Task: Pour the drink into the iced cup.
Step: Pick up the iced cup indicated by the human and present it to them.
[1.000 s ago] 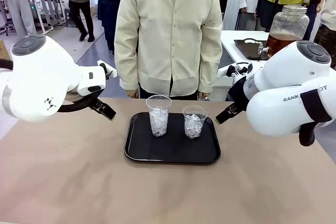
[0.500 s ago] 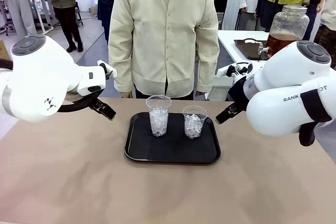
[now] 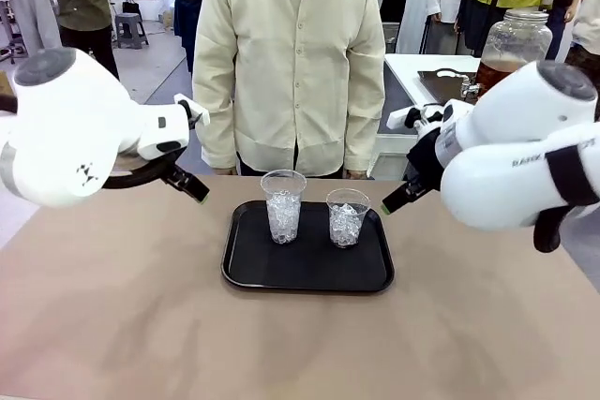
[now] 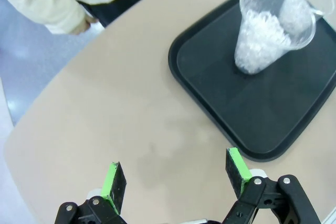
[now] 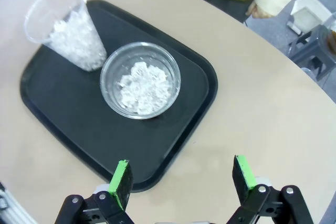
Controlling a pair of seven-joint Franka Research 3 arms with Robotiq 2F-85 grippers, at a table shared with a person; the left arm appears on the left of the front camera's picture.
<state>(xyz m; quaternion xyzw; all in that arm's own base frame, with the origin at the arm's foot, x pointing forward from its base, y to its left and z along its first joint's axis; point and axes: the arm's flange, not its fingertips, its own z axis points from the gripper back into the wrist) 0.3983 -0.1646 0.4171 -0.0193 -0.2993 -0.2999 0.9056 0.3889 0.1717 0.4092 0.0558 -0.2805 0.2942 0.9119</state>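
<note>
Inside left claw [image 4: 173, 170]: jaws wide apart, nothing between them; bare worktop [image 4: 105, 114] below.
Ahead of left claw: tray [image 4: 283, 114] corner by one fingertip; tall cup [image 4: 265, 30] first, short cup [image 4: 307, 1] hidden partly behind it.
Inside right claw [image 5: 181, 170]: jaws wide apart, over tray edge and bare worktop.
Ahead of right claw: short cup nearest, tall cup beyond; the two stand close together.
Beyond both claws: person [image 3: 295, 63] blocks the worktop's far edge.
Behind both claws: broad bare worktop.

Front camera faces person [image 3: 295, 53] across table [image 3: 112, 325]; wrist cameras look down, nearer; all share tray [image 3: 253, 274], iced cups [image 3: 283, 211]
</note>
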